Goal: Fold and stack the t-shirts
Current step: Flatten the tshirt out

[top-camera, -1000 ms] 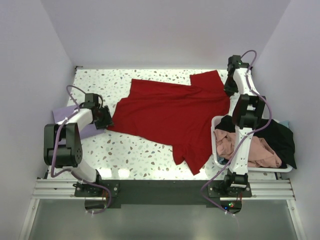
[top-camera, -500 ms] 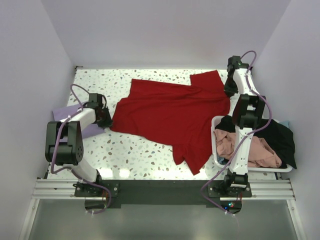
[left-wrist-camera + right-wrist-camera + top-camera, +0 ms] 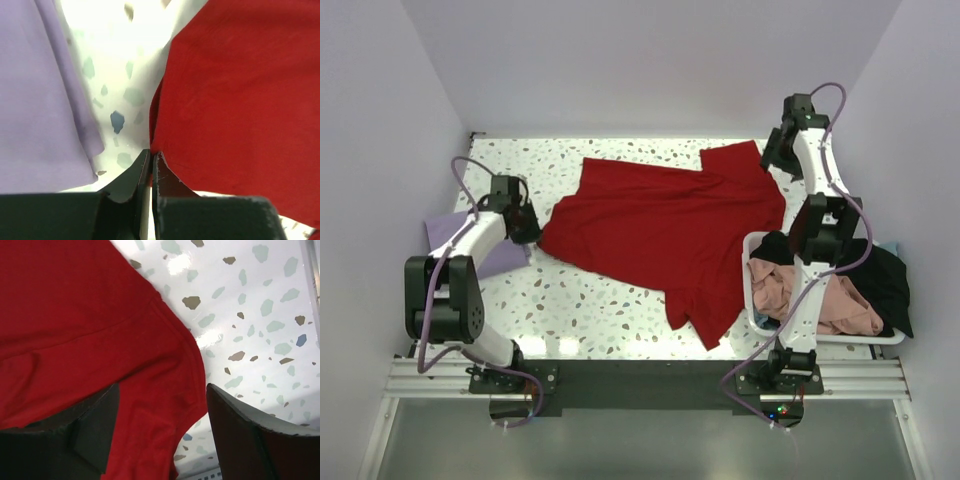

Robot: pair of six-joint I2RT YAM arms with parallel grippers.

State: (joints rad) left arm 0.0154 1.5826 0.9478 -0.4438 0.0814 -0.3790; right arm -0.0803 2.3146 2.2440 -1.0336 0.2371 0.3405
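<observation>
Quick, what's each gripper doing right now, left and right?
Left gripper: closed, fingers pinching the edge of the red t-shirt.
Right gripper: open, holding nothing, over the red t-shirt.

Three cameras trained on the red t-shirt (image 3: 670,225) spread across the speckled table (image 3: 600,300).
The top external camera looks down from high above and behind the arm bases and takes in the whole shirt. The left wrist camera sits very close over the shirt's left edge, facing down, with the lavender t-shirt (image 3: 40,100) just beside it. The right wrist camera looks down from close above the shirt's far right corner. Both patches lie inside the overhead view.
</observation>
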